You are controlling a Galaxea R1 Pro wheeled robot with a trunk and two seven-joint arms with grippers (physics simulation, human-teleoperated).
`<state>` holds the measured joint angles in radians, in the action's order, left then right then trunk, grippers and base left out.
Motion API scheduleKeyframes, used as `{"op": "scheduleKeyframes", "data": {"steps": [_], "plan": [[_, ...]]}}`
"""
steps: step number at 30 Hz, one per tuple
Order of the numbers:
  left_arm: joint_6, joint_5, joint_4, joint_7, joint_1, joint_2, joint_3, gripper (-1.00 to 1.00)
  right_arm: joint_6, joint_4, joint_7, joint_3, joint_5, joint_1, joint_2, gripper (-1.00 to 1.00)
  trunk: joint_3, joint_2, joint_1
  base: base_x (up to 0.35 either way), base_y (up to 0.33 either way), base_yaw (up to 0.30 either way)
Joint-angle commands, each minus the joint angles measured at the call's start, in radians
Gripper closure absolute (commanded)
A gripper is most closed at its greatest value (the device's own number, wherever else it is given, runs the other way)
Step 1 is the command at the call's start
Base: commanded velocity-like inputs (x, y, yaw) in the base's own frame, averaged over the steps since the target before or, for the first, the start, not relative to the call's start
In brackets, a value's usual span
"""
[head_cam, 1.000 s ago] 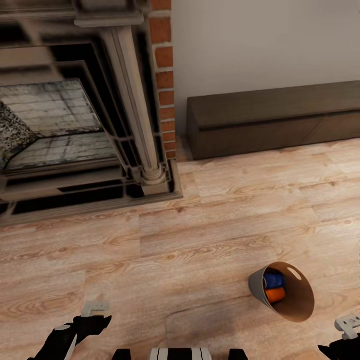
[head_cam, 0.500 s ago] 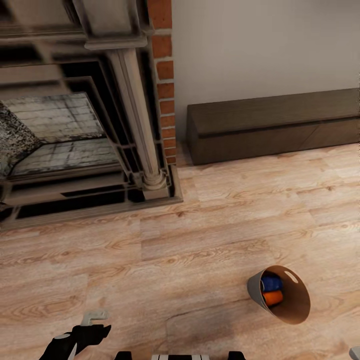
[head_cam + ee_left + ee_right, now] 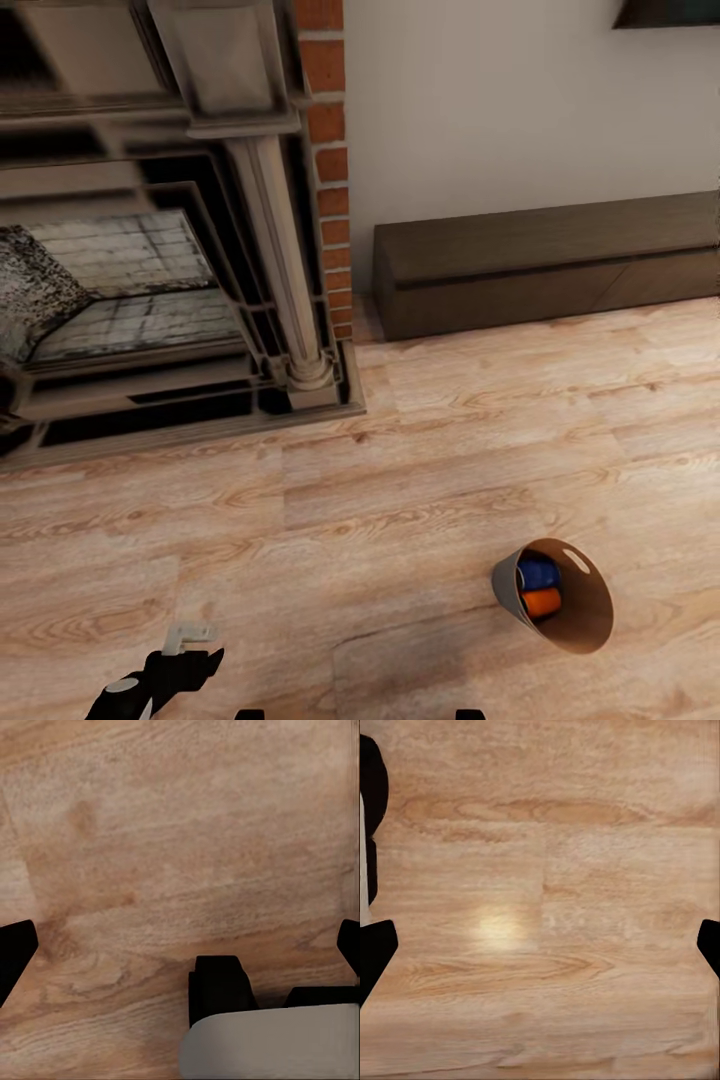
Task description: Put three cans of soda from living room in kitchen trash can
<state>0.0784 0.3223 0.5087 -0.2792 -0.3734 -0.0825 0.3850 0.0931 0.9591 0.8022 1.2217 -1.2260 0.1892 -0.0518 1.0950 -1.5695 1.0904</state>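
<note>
Head view: the bin [image 3: 575,612] sits on the wood floor [image 3: 400,480] over toward the right, standing upright, its coppery inside seen from above, one slot handle showing near the rim. Two cans are in it, the blue can [image 3: 538,574] right above the orange can [image 3: 542,602], touching or close to it. Can't spot a third can from here. Behind, there's a brick fireplace [image 3: 180,280] on the left and a long dark cabinet [image 3: 550,262] against the pale wall, well apart from the bin. The left hand [image 3: 186,648] pokes in at the bottom left corner, black with a pale fingertip piece, hovering over bare floor, nothing in it that I can see. It's well apart from the bin.

Left wrist view: looking straight down at floorboards. The left hand's two dark fingers sit at opposite edges of the picture, so it's spread wide with nothing between them. A black and grey bit of the robot shows below.

Right wrist view: same deal, the right hand [image 3: 540,941] has its dark fingertips [image 3: 375,949] far apart at the edges, just plain floor between, holding nothing.
</note>
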Motion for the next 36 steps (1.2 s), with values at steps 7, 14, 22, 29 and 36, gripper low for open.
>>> {"op": "scheduleKeyframes", "data": {"steps": [7,14,22,29,36], "plan": [[-0.083,-0.003,-0.108,0.000,0.001,-0.003,0.001,-1.00,0.180,-0.278,-0.266,-0.018,-0.042,-0.025,-0.043,-1.00,-0.033,0.049,-0.027,0.000,0.000,0.000],[-0.176,-0.004,-0.199,0.000,0.008,-0.023,0.001,-1.00,0.245,-0.636,-0.581,-0.060,-0.196,-0.038,-0.127,-1.00,-0.066,0.098,-0.054,0.000,0.000,0.000],[-0.299,-0.005,-0.283,0.000,0.042,-0.038,0.002,-1.00,0.262,-0.809,-0.725,-0.099,-0.259,-0.041,-0.152,-1.00,-0.104,0.154,-0.084,0.000,0.000,0.000],[-0.359,-0.005,-0.322,0.000,0.068,-0.040,0.002,-1.00,0.264,-0.841,-0.744,-0.122,-0.265,-0.042,-0.133,-1.00,-0.137,0.203,-0.111,0.000,0.000,0.000],[-0.389,-0.004,-0.331,0.000,0.087,-0.039,0.000,-1.00,0.271,-0.848,-0.747,-0.130,-0.267,-0.039,-0.090,-1.00,-0.169,0.252,-0.138,0.000,0.000,0.000]]}}
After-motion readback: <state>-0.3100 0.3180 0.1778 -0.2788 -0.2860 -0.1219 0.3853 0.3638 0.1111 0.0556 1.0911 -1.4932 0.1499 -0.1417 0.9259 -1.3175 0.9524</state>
